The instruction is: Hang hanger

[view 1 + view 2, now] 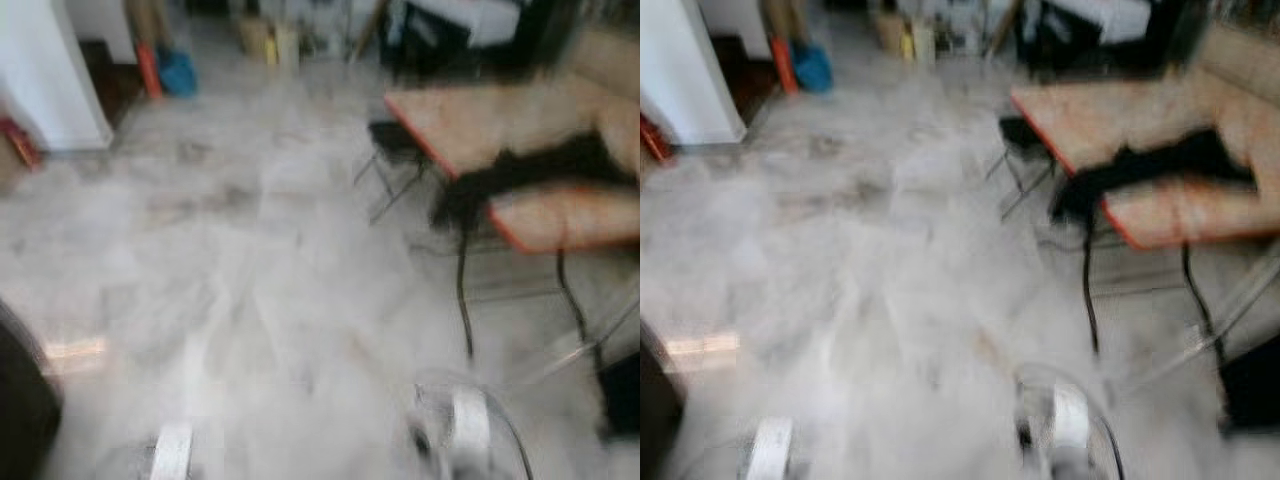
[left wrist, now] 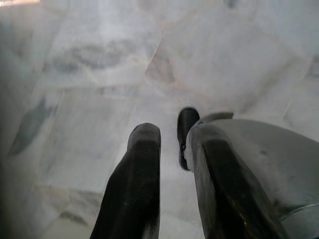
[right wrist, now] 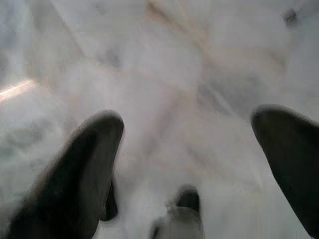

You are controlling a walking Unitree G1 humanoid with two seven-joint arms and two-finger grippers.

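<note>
Nearest the camera, the tops of the two silver arms poked up at the bottom edge of the head views, the left arm (image 1: 172,452) on one side and the right arm (image 1: 468,425) on the other. Both hung low over the pale marble floor (image 1: 250,270). Everything looked blurry.

In the left wrist view, the left gripper (image 2: 172,149) pointed down at the floor. Its two black fingers (image 2: 134,184) sat close together with just a thin gap, and nothing was between them.

In the right wrist view, the right gripper (image 3: 187,144) also pointed at the floor. Its fingers (image 3: 79,169) were spread wide apart and held nothing.

Farther off on the robot's right stood a low table with red edges (image 1: 470,120), and something dark (image 1: 540,165) lay across it. A white wall corner (image 1: 50,70) stood far to the left, with a blue thing (image 1: 178,72) beside it.

I could not tell where the hanger was.
</note>
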